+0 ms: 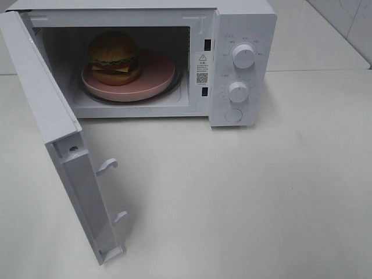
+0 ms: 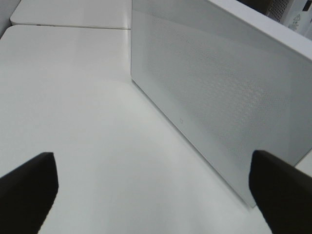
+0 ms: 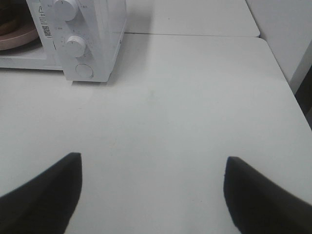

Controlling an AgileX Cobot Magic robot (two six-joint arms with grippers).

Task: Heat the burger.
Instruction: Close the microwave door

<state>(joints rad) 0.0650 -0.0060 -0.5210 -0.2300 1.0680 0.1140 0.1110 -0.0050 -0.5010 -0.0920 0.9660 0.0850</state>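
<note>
Far left: microwave door (image 1: 55, 145) swung wide open, its left edge cut by the frame. Inside the cavity: burger (image 1: 113, 57) sitting on left part of pink plate (image 1: 156, 78), far side in shadow. Further right: upper knob (image 1: 243, 56) and lower knob (image 1: 238, 92), labels too small to read. Left gripper (image 2: 152, 158) spread wide, empty, over table (image 2: 73, 97) beside door's outer face; only finger ends visible. Right gripper (image 3: 152, 158) also wide apart, holding nothing, near and right of microwave (image 3: 105, 44).
</note>
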